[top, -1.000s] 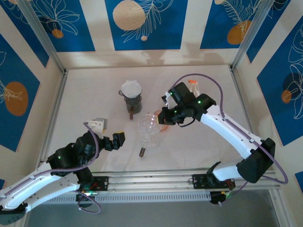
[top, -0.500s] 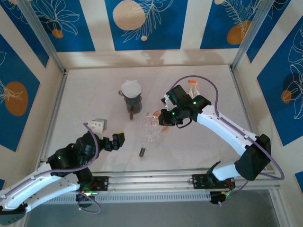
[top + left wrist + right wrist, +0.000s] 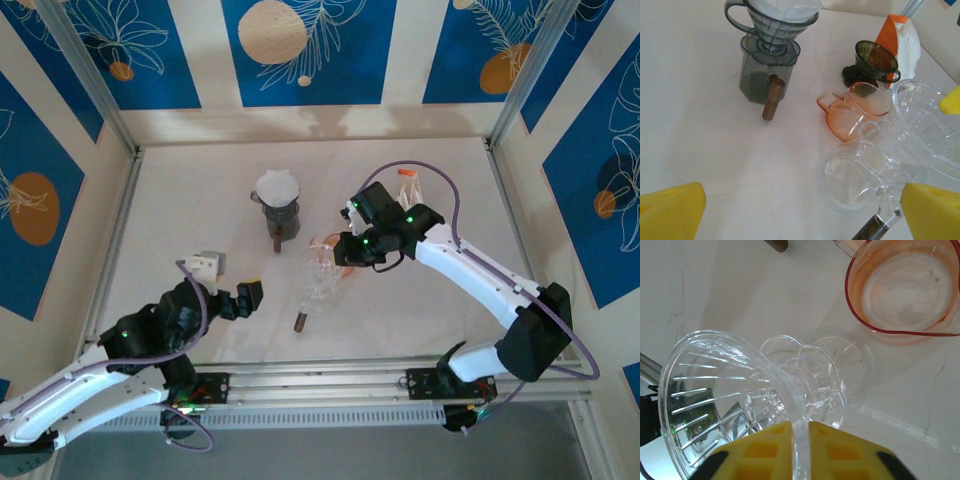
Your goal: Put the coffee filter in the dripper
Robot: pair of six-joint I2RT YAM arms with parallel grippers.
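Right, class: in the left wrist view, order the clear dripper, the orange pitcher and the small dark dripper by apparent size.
Largest: clear dripper, though it is nearest the camera.
Middle: orange pitcher.
Smallest: small dark dripper, which is farthest away.

A filter point(image 3: 785, 7) sits in a dripper point(image 3: 771, 30), on a pot point(image 3: 760, 75), at the back middle of the bench point(image 3: 700, 130). To its right and nearer is a jug point(image 3: 852, 112). A glass dripper point(image 3: 927, 125) is just in front of the jug. Far back right, a small dripper point(image 3: 875, 57) stands by a pack point(image 3: 902, 37).
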